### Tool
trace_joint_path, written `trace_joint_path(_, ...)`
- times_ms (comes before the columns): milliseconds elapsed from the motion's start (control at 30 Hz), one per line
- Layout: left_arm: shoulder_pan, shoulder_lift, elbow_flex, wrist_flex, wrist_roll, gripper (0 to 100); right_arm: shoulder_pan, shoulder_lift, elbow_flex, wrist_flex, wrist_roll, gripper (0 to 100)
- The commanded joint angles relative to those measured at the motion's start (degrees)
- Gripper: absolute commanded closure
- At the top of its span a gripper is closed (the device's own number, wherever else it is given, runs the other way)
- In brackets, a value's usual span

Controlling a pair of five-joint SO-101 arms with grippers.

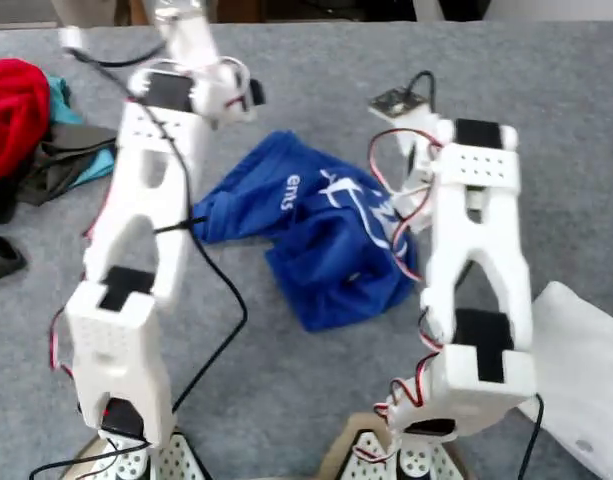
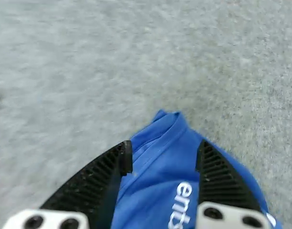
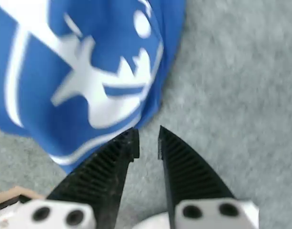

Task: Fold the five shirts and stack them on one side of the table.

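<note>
The high camera is looking steeply down over the whole grey surface. The wrist cameras are sitting close above it, looking past the left pincer and right pincer. All three are sharing the shirt, each wrist view catching one edge of it.

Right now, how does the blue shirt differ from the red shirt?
The blue shirt lies crumpled in the middle of the table and carries white print. The red shirt is bunched at the table's edge in a pile with other clothes, no print showing. Neither is folded yet.
</note>
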Motion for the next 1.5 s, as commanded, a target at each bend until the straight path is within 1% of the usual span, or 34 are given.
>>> trace_joint_path(0,2.5,4.3,0.1,-6.8,0.9,78,-4.4,0.3,1.3,-5.0,0.4,92.1)
trace_joint_path(100,2.8,9.5,0.1,-8.8,1.2,78,-7.7,2.2,6.5,-9.4,0.4,92.1)
trace_joint_path(233,2.4,15.7,0.1,-12.7,1.2,78,-10.3,4.2,11.6,-13.5,0.7,92.3)
trace_joint_path(300,1.8,17.8,0.1,-13.6,1.1,83,-11.9,4.4,12.5,-14.2,1.8,93.5)
trace_joint_path(433,-0.3,20.4,0.1,-14.2,0.7,98,-16.9,4.4,12.9,-12.4,6.2,97.0)
trace_joint_path(500,-2.1,20.9,0.5,-13.3,0.7,98,-20.1,4.4,12.9,-11.5,7.4,97.0)
trace_joint_path(567,-4.1,21.1,0.2,-10.1,-0.5,98,-23.4,4.4,12.9,-10.5,8.7,97.0)
trace_joint_path(767,-9.5,20.8,0.2,-1.5,-12.0,98,-34.9,4.7,12.6,-10.1,10.6,97.1)
trace_joint_path(867,-13.1,20.8,0.2,0.4,-15.3,98,-40.5,4.8,13.0,-10.0,12.7,97.1)
trace_joint_path(967,-18.2,20.6,-0.2,0.4,-15.8,98,-44.8,4.8,14.4,-10.0,14.7,97.0)
trace_joint_path(1100,-24.1,19.8,-6.2,2.9,-15.8,98,-50.0,4.8,17.6,-10.0,17.1,97.0)
trace_joint_path(1167,-25.0,19.8,-10.3,4.3,-15.7,98,-52.5,4.8,19.2,-8.9,18.5,96.9)
trace_joint_path(1233,-24.4,19.8,-14.8,6.2,-15.4,98,-54.8,4.4,20.3,-7.5,19.3,96.6)
trace_joint_path(1333,-21.5,19.9,-21.2,8.4,-15.3,98,-57.3,3.5,20.1,-4.9,19.2,90.2)
trace_joint_path(1467,-17.7,20.2,-28.7,8.2,-12.9,98,-53.8,-3.4,21.0,-3.9,18.8,75.2)
